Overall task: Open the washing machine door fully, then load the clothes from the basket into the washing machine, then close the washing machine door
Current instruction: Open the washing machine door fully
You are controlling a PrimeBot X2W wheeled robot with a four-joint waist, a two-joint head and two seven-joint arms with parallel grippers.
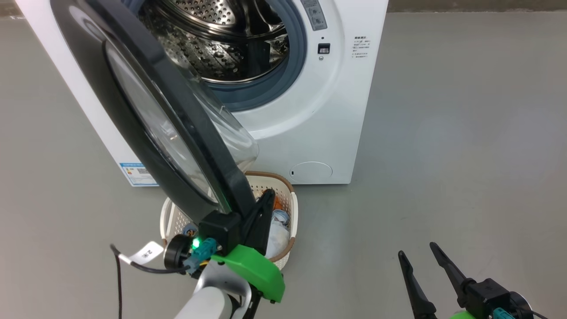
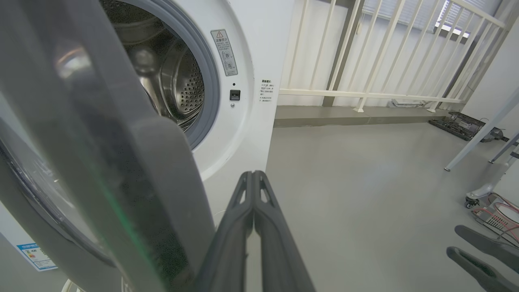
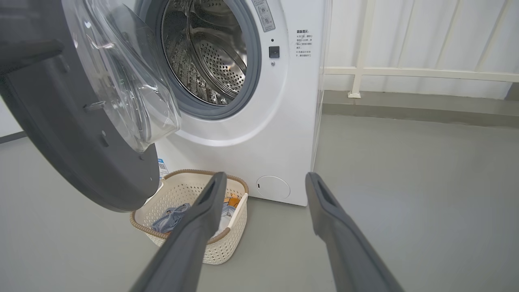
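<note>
The white washing machine (image 1: pixel 310 110) stands with its steel drum (image 1: pixel 212 40) exposed. Its glossy black door (image 1: pixel 146 115) hangs partly open, swung out over the cream basket (image 1: pixel 288 195) on the floor below. In the basket lie the clothes (image 1: pixel 279 226), pale, blue and orange; the door hides part of them. My left gripper (image 1: pixel 267 197) is shut on nothing, its fingers lying against the door's lower free edge on the inner side. My right gripper (image 1: pixel 416 249) stands open and empty, low at the right, apart from the machine. The right wrist view shows the basket (image 3: pixel 227 243) and the clothes (image 3: pixel 170 217).
Grey floor spreads to the right of the machine. A white railing (image 2: pixel 385 48) runs along the back wall. Pale table legs (image 2: pixel 478 142), a caster and a cabled device (image 2: pixel 494 217) sit far right in the left wrist view. A blue label (image 1: pixel 137 173) marks the machine's lower left.
</note>
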